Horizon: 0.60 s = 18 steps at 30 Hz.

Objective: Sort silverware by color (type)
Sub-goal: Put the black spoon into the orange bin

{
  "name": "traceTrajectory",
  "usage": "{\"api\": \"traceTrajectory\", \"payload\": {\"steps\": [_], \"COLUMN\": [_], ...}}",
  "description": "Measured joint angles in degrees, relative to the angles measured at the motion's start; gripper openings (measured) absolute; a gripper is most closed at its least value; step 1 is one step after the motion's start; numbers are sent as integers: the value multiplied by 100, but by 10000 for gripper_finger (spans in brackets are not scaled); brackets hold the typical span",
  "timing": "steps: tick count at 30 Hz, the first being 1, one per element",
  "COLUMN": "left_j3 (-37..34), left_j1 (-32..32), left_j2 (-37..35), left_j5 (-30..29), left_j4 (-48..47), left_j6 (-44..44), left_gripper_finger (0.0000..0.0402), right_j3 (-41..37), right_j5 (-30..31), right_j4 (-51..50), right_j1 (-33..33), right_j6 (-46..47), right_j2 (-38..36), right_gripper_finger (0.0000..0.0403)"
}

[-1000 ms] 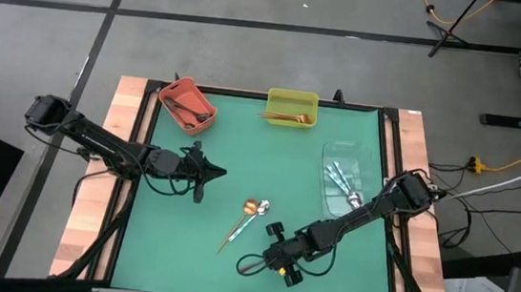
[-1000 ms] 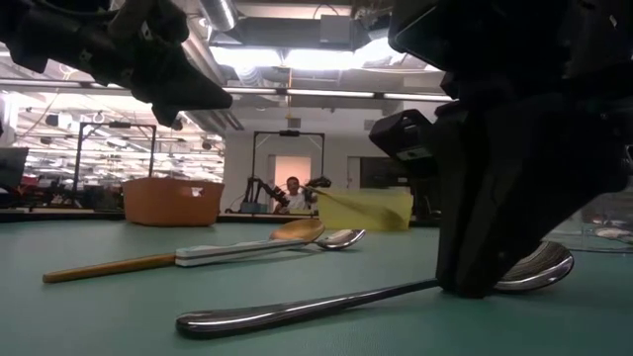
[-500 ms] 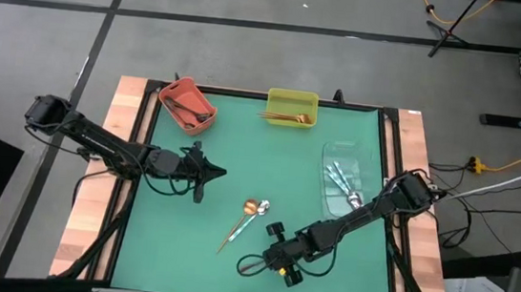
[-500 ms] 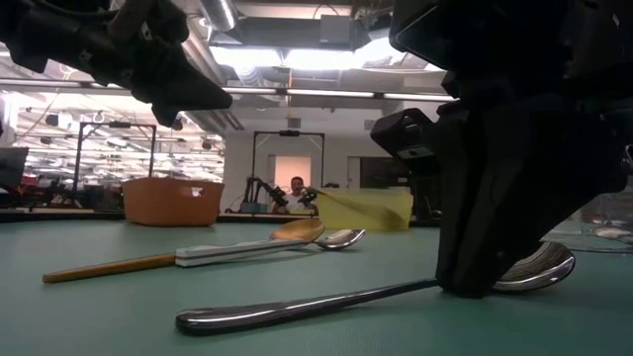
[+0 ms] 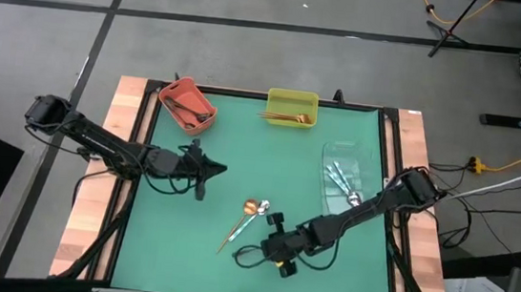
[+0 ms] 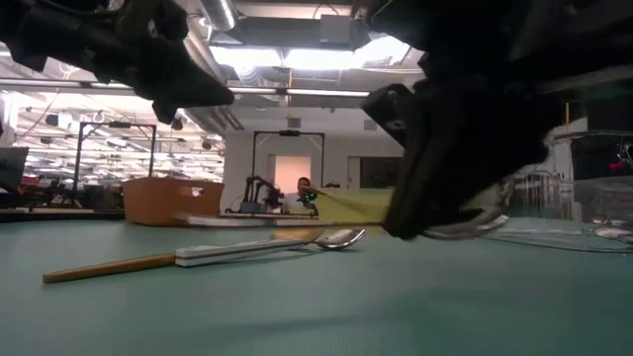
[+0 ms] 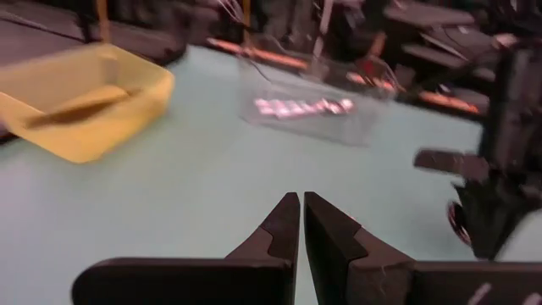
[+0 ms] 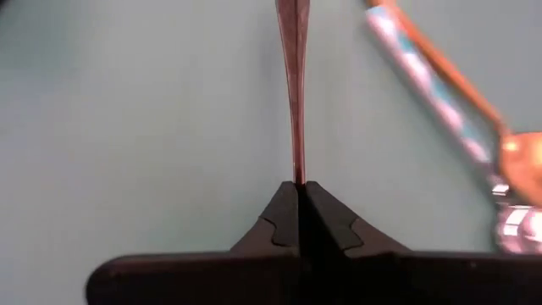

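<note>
My right gripper [image 8: 298,188] is pinched tight on the dark spoon [image 8: 293,93], so I should lift it slowly and keep it level.

Three bins stand along the far half of the green surface [image 5: 197,207]: one orange bin [image 5: 187,104], one yellow bin [image 5: 292,107] and one clear bin [image 5: 352,173]. Two arms reach over the mat, each ending in one gripper, the left gripper [image 5: 218,171] and the right gripper [image 5: 267,253]. Three spoons lie outside the bins: a gold spoon [image 5: 237,224] and a silver spoon [image 5: 256,213] side by side at mid-mat, and one dark spoon [image 5: 248,254] pinched in the right gripper. The spoons inside the bins overlap too closely to count.
</note>
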Motion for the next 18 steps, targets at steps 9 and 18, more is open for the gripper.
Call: {"api": "traceTrajectory", "payload": {"steps": [9, 18], "left_j3": [0, 0], "left_j1": [2, 1], "left_j2": [-1, -586], "left_j5": [-1357, -1988], "left_j4": [805, 1548], "left_j6": [436, 1208], "left_gripper_finger": [13, 13], "right_j3": [11, 20], "right_j5": [635, 1587], "right_j4": [43, 483], "right_j1": [-533, -1153], "right_j6": [-294, -610], "right_j2": [-258, -302], "right_gripper_finger": [0, 0]}}
